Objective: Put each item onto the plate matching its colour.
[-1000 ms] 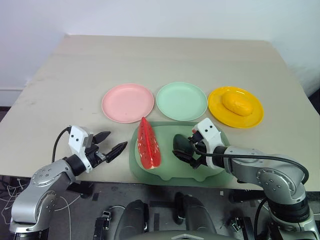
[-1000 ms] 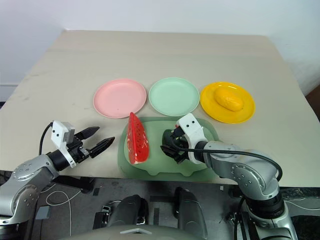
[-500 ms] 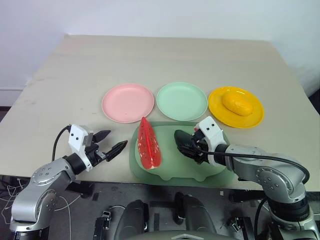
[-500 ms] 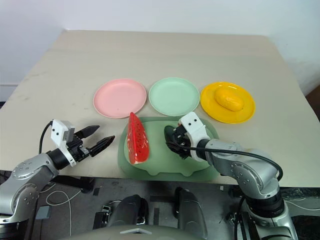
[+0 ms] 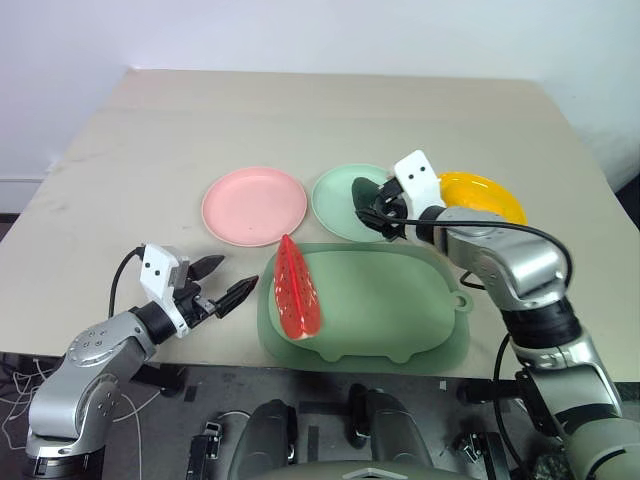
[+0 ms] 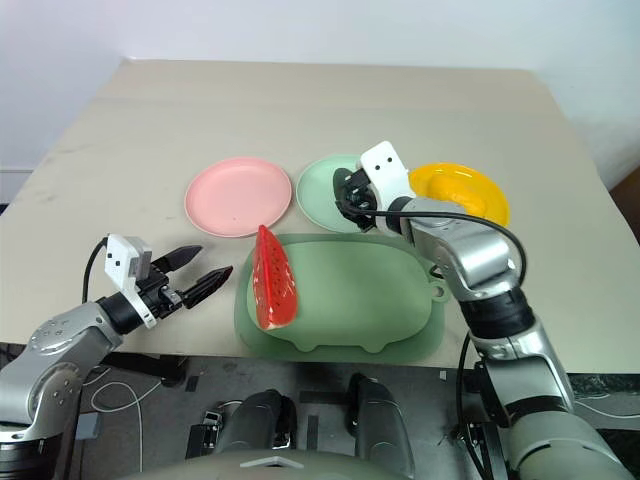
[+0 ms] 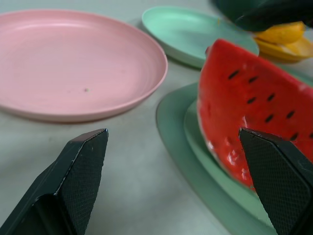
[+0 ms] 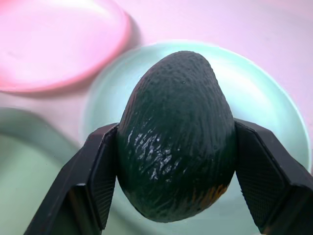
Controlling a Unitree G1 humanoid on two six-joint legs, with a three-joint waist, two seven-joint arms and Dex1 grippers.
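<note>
Tabletop first: a broad beige rectangular table (image 5: 300, 120) runs back to a plain white wall (image 5: 300, 30), with dark floor and cables showing below its near edge. On its near side lies the large pale green rounded plastic tray (image 5: 380, 310), and at that tray's left edge rests the long red toy watermelon wedge with green rind (image 5: 296, 288). Beyond the tray stand three round shallow plastic plates in a row: the pink plate (image 5: 255, 205) on the left, the pale mint green plate (image 5: 340, 200) in the middle, the bright yellow plate (image 5: 490, 195) on the right, partly hidden behind the right arm. The yellow oval toy fruit (image 7: 281, 34) sits on the yellow plate. The right gripper (image 8: 176, 147) is clamped on the small dark green toy avocado (image 8: 177, 134) and holds it over the mint plate, so the step in hand looks like the avocado's delivery; the next move would call for lowering it onto that plate and letting go. The left gripper (image 5: 222, 284) hangs spread wide and empty near the table's front edge, just left of the tray, pointing toward the watermelon.
</note>
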